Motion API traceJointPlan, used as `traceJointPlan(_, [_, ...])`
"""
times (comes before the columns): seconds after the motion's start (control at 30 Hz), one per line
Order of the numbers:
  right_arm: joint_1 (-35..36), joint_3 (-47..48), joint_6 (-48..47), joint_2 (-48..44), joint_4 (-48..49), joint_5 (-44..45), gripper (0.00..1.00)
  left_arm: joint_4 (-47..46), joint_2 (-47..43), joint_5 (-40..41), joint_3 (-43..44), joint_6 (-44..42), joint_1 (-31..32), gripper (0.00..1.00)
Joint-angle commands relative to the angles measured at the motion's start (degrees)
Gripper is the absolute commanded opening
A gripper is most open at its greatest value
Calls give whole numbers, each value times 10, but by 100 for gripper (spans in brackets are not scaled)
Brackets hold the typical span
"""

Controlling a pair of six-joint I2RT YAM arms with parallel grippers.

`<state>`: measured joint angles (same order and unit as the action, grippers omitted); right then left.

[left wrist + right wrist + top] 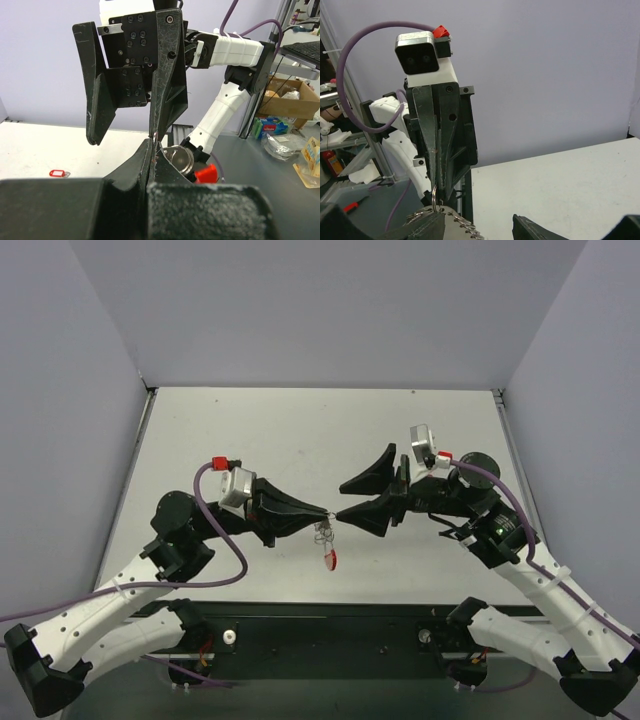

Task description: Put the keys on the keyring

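Left end effector [326, 514] is pinched shut on the keyring [436, 197], held above the worktop [300, 430]. Right end effector [340, 501] gapes empty, one finger against it. One of the keys [59, 173], red-tagged, lies on the worktop. Best steady the ring firmly before fetching that key.

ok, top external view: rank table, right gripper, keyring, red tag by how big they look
1. table
2. right gripper, fingers spread
3. keyring, the silver cluster at the left gripper tip
4. red tag

3 and 4 are close. The tag looks only slightly smaller.
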<state>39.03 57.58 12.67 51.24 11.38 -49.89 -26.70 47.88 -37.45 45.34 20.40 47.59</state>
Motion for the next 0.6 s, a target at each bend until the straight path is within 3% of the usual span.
traceJointPlan(0.0, [-2, 3, 0, -16, 50, -28, 55, -13, -13, 13, 14, -11, 0, 0])
traceJointPlan(0.33, [1, 3, 23, -22, 70, -51, 54, -11, -10, 21, 13, -13, 1, 0])
traceJointPlan(0.57, [8, 1, 32, -3, 88, -60, 47, -10, -6, 16, 20, -12, 1, 0])
